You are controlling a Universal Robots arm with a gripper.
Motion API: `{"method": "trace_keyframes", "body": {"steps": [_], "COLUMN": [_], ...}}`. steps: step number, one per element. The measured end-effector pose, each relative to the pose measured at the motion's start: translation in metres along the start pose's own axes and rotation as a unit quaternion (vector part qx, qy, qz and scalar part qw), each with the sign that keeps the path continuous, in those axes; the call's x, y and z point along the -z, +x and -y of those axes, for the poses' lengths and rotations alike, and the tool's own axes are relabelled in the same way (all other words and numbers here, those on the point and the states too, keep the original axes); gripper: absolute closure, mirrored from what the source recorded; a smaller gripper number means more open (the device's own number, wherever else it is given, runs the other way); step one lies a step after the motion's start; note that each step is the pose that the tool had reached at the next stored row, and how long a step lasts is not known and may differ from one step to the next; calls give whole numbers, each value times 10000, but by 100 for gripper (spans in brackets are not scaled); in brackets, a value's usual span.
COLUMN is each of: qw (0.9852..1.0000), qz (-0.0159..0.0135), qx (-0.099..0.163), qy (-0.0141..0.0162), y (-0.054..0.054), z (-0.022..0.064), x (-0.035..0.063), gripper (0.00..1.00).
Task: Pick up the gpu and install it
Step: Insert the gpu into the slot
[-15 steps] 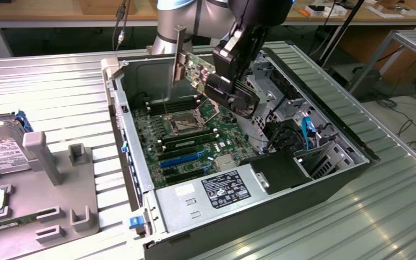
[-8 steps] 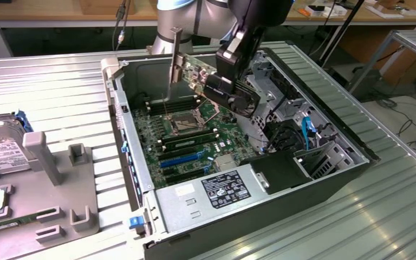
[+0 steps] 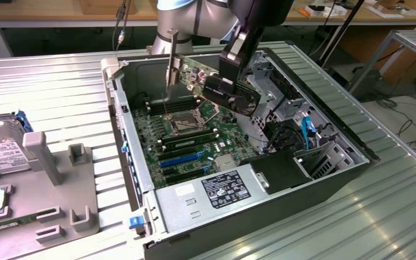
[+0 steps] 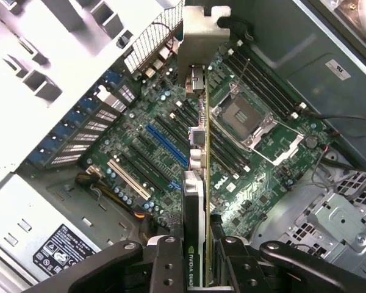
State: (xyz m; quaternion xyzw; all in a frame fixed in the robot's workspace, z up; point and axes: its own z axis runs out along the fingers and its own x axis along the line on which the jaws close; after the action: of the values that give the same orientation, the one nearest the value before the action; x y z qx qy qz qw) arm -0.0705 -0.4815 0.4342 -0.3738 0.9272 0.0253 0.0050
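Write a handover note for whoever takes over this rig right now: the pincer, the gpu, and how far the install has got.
Pincer: shut on the gpu, gripping one end, with the silver bracket at the far end.
Gpu: held in the air above the motherboard, over the open computer case.
Done: the card is picked up and brought over the case.
Left: it is not yet seated in any slot; the blue slot is empty.

An open computer case [image 3: 266, 227] lies on a slatted metal table [image 3: 56, 92], motherboard [image 3: 144, 130] exposed; a hard drive [image 3: 2, 154] rests at the exterior view's left.
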Motion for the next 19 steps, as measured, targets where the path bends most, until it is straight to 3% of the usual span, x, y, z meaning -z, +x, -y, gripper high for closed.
{"method": "trace_keyframes", "body": {"steps": [5, 13, 17, 19], "qw": [9995, 9973, 9954, 9938], "qz": [-14, -32, -41, -48], "qx": [316, 733, 954, 1112], "qy": [-9, -21, -27, -31], "y": [0, 0, 0, 0], "z": [0, 0, 0, 0], "x": [0, 0, 0, 0], "gripper": [73, 73, 73, 73]}}
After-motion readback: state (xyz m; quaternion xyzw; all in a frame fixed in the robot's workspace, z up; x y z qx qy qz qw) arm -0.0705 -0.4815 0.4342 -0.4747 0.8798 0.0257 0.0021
